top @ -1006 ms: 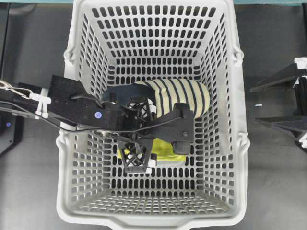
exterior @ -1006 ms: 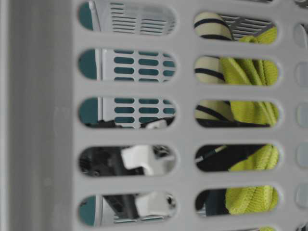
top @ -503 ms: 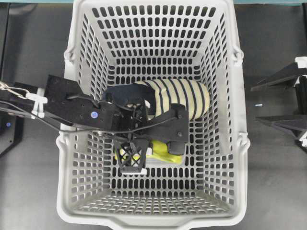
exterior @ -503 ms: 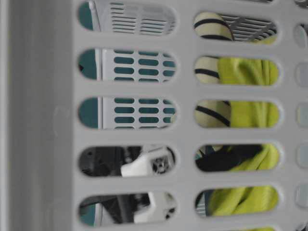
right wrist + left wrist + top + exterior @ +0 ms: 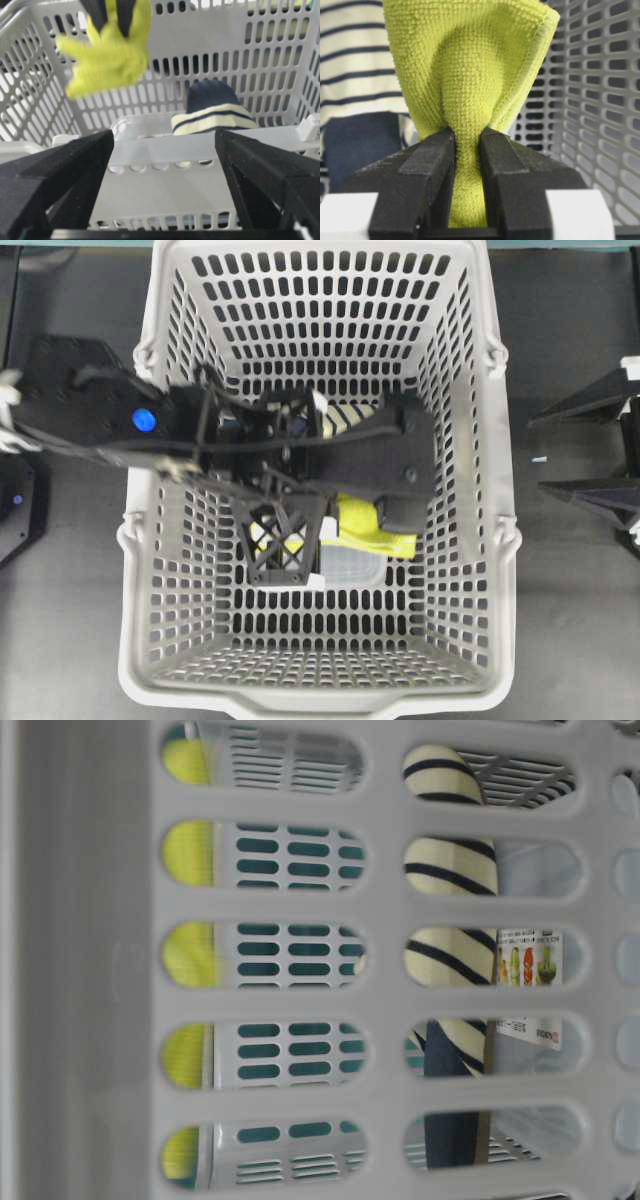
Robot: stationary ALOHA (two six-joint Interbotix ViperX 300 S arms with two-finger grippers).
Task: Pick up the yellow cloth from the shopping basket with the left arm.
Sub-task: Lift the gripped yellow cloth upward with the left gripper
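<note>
Overhead, the left arm [image 5: 120,420] is reaching into the shopping basket [image 5: 150,660], its gripper [image 5: 345,525] clamping the yellow cloth [image 5: 365,528]. At table level, the striped fabric item [image 5: 450,870] is showing through the wall holes. From the left wrist, both pads are pinching the cloth's bunched neck. From the right wrist, the right gripper [image 5: 165,175] is standing spread apart outside the basket, the cloth hanging clear above the floor.

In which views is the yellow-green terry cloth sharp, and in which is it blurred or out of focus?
Left wrist view: the yellow-green terry cloth is sharp, its loops distinct, pinched in the left pincer. Right wrist view: it looks blurred, hanging above the light grey perforated plastic basket. Table-level view: only soft yellow patches behind the basket holes. Overhead view: fairly clear but mostly covered by the arm.
</note>
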